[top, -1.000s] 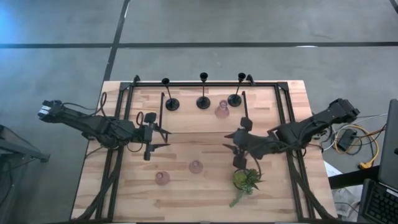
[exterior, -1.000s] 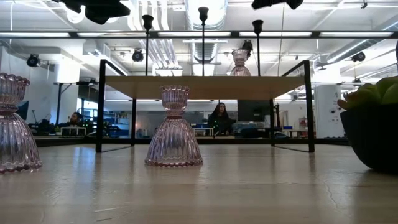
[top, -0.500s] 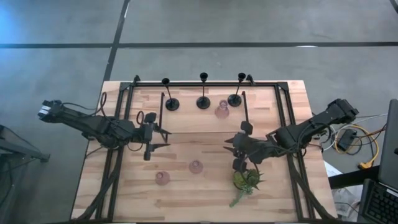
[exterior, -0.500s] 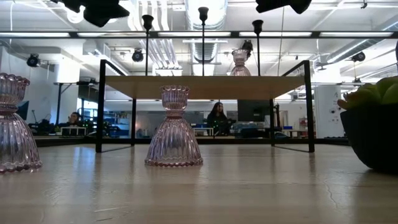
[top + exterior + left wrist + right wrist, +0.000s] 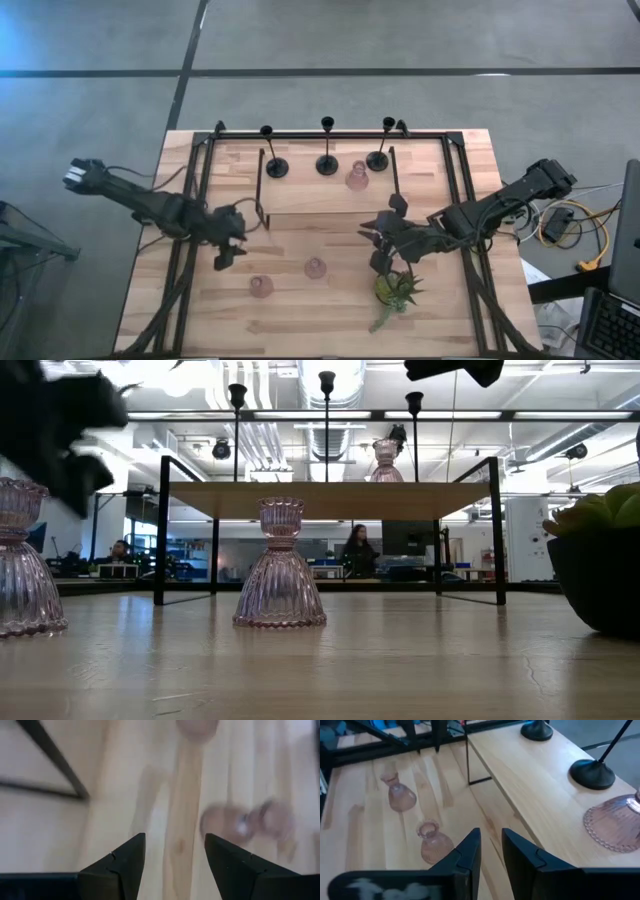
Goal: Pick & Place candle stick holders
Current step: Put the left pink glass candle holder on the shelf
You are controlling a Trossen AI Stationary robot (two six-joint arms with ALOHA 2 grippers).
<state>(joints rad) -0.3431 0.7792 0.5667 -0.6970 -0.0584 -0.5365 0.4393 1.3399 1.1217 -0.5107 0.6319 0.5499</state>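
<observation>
Three black stem holders (image 5: 327, 160) stand by their disc bases on the raised wooden shelf (image 5: 300, 190) at the far side, with one pink glass holder (image 5: 357, 178) beside them. Two more pink holders stand on the table, one at the near left (image 5: 261, 287) and one near the middle (image 5: 315, 268). My left gripper (image 5: 225, 250) is open and empty, tipped down, just far-left of the near-left pink holder (image 5: 242, 820). My right gripper (image 5: 375, 235) hovers empty over the table's middle right, its fingers (image 5: 472, 845) a narrow gap apart.
A green spiky potted plant (image 5: 395, 290) stands near the front, just below my right gripper. The shelf's black metal frame legs (image 5: 160, 530) rise from the table. Black rails (image 5: 190, 200) run along both table sides. People sit in the room behind.
My left gripper has swung down and toward the table's near edge, tipping its fingers toward the near-left pink holder; it is blurred with motion. My right gripper has barely moved. The holders have stayed in place.
</observation>
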